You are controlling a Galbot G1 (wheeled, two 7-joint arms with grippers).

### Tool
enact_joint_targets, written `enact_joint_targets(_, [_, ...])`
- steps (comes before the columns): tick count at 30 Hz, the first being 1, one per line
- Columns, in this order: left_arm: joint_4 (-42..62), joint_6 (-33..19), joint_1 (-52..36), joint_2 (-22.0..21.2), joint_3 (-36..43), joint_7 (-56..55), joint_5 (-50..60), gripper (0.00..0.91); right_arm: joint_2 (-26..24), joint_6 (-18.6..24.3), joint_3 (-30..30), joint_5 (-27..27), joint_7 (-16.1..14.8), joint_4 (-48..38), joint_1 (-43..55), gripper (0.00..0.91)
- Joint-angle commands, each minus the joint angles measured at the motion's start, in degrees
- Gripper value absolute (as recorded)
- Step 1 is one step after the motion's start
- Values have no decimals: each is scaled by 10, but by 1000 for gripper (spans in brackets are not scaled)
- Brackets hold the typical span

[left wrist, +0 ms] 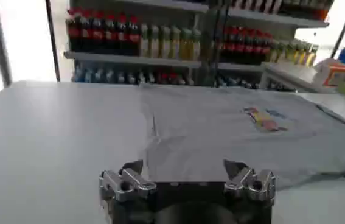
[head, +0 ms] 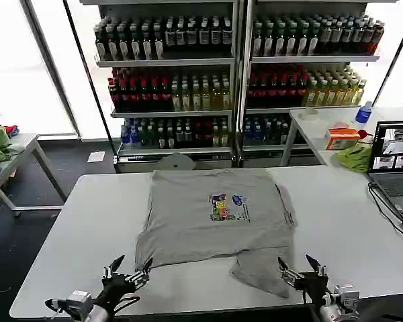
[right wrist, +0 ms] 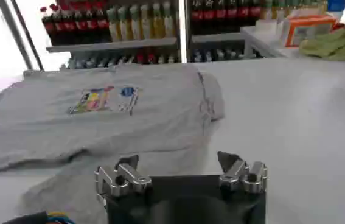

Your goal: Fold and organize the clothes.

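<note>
Risk of bunching: light gray cotton short-sleeved shirt (head: 215, 221) spread mid white table (head: 87, 221), near flap rumpled, left gripper (head: 127, 274) and right gripper (head: 302, 270) both splayed, empty, near its hem.

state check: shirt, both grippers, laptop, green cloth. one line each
gray shirt: spread flat on the white table, print up, near hem rumpled with a flap folded toward the right gripper; not yet folded
left gripper: open, empty, at the near table edge, by the shirt's near left corner
right gripper: open, empty, at the near edge beside the rumpled flap
laptop: lid open, screen on
green cloth: crumpled, beside the laptop
</note>
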Motion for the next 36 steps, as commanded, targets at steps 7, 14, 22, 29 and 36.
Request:
enact_joint_targets(7, [29,42,-34,-2,31,-13,-19,907,3,-33,-18,11,22,2,-7,0])
enact_joint_targets(14, [39,39,-39,-4,34,-12,-23,907,10,-28,-26,28,17,-5,0,0])
enact_joint_targets(22, [60,35,-53,-6,32,-15,-15,907,15,-14,-37,15,5,-8,-3,0])
enact_joint_targets(29, [59,30,-52,4,15,-15,-19,897,14,-10,-35,10,-3,-4,-11,0])
enact_joint_targets(36, [84,20,-54,0,15,-14,-19,544,15,-7,-38,4,-7,-4,-11,0])
